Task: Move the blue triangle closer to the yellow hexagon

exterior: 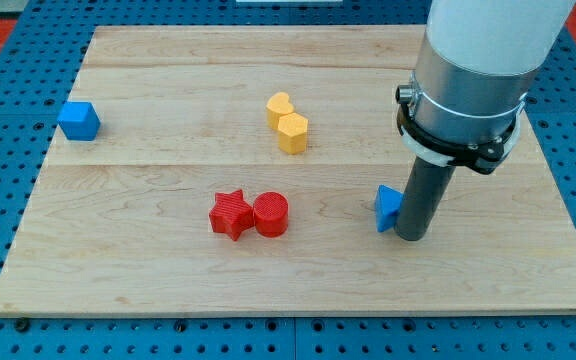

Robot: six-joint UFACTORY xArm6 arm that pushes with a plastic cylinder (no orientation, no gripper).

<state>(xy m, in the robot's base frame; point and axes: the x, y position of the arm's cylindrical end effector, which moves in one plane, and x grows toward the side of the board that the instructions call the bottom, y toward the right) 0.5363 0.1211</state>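
The blue triangle (387, 207) lies on the wooden board at the view's right, partly hidden by the rod. My tip (413, 237) stands right against the triangle's right side, touching it. The yellow hexagon (293, 132) sits near the board's middle top, up and to the left of the triangle, with a yellow heart (279, 108) touching its upper left.
A red star (231, 214) and a red cylinder (271, 214) sit side by side, touching, at the board's lower middle. A blue cube (79, 120) lies at the board's left edge (63, 150). The arm's grey body (468, 70) fills the upper right.
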